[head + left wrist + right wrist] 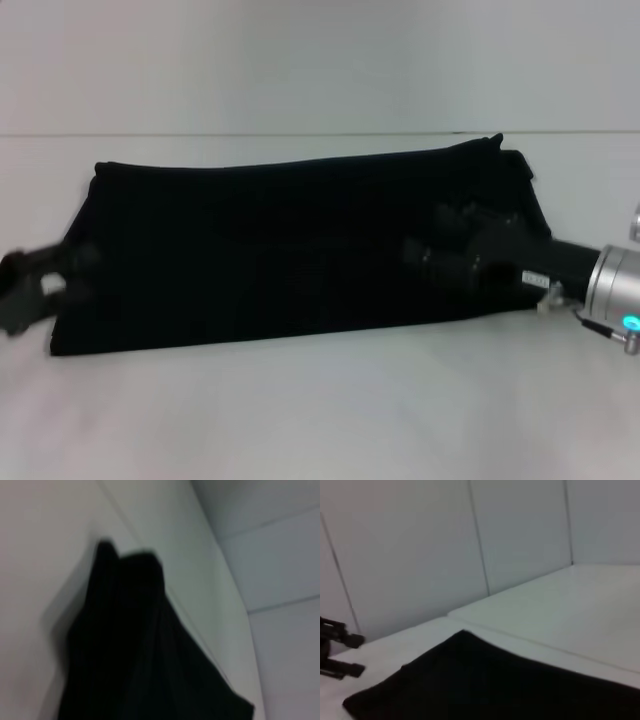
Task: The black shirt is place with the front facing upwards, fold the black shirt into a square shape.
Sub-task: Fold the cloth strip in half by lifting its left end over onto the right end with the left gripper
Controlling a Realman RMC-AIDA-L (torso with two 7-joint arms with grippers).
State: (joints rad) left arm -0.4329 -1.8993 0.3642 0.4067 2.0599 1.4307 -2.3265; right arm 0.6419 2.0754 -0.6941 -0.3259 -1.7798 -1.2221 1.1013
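Note:
The black shirt (pixel 280 250) lies on the white table as a long folded band, plain black side up, with no letters showing. My left gripper (pixel 80 272) is at the band's left end, open, both fingertips above the cloth. It also appears far off in the right wrist view, where the left gripper (pixel 342 654) has its fingers apart just beyond the shirt (pixel 495 690). My right gripper (pixel 430 235) hovers over the right part of the band, its two dark fingers spread. The left wrist view shows only a rumpled end of the shirt (pixel 140 655).
The white table (pixel 320 420) runs on in front of the shirt and to both sides. A pale panelled wall (pixel 320 60) rises beyond the table. Nothing else lies on the table.

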